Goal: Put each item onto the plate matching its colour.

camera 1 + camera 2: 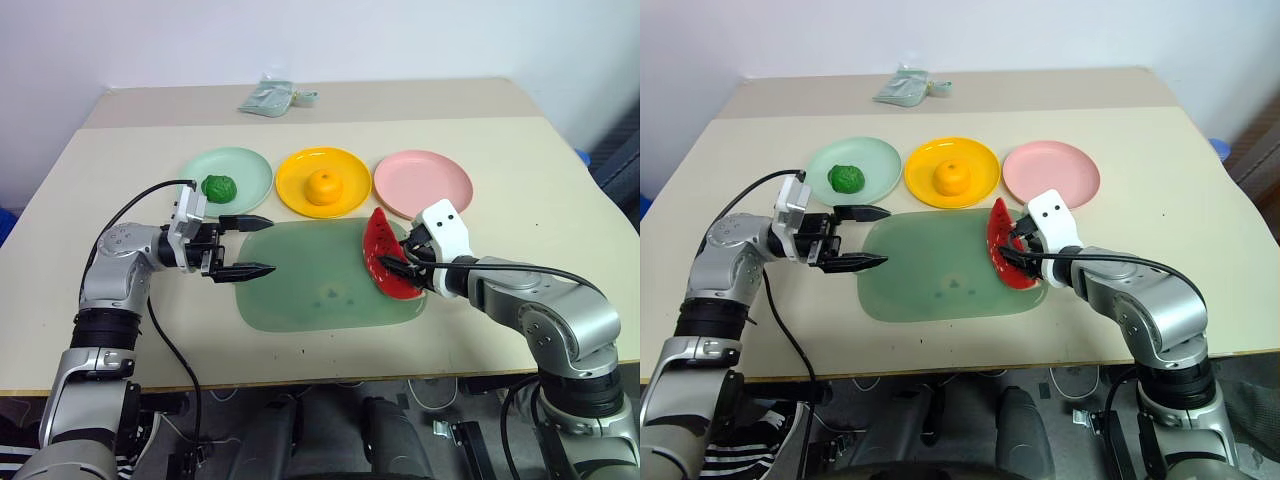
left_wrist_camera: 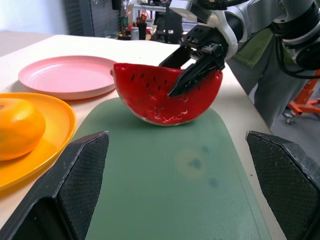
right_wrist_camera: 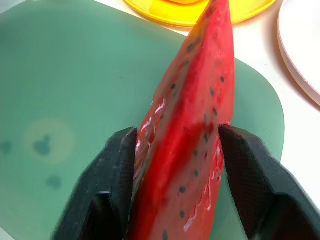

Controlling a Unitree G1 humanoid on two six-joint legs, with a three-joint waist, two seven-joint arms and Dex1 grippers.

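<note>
On tray [image 1: 300, 290], right fingers [image 3: 117, 165] pinch watermelon slice [image 1: 385, 262]; left fingers [image 1: 245, 222] wide.

The place looks like a robotics lab or a test room, not a home. A plain beige table [image 1: 520, 200] stands against a bare white wall [image 1: 300, 40] that fills the top of the head views. On the table toy foods, coloured plastic plates, a green tray and a small plastic packet are laid out, like a prepared exercise. At the bottom of the head views loose cables [image 1: 430, 395] lie on the floor under the table edge. In the left wrist view, at the top, dark shelves with small bottles and tools [image 2: 137, 25] are seen, and at the right edge an orange metal stand [image 2: 305, 97] on wheels.
</note>
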